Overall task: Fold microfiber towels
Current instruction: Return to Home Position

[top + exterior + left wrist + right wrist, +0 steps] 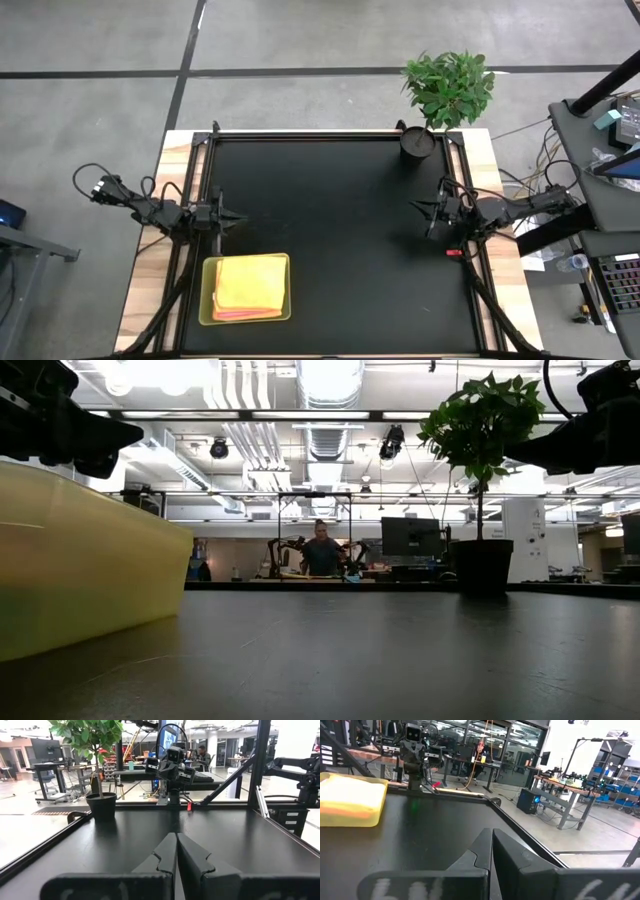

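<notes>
A stack of microfiber towels (248, 286), yellow on top with orange and pink edges showing below, lies flat inside a translucent lime-green tray (206, 298) at the table's near left. The tray also shows in the right wrist view (350, 805). My left gripper (236, 217) is shut, level above the table's left edge, just beyond the tray's far side; its fingers meet in its wrist view (176, 851). My right gripper (415, 207) is shut at the table's right edge, pointing inward, its fingers together (491, 851). Neither touches anything.
A potted plant (440, 95) in a black pot stands at the table's far right corner. The black mat (340, 230) lies bare between the arms. A raised black rail (330, 134) frames the mat. A person sits far off in the room (322, 552).
</notes>
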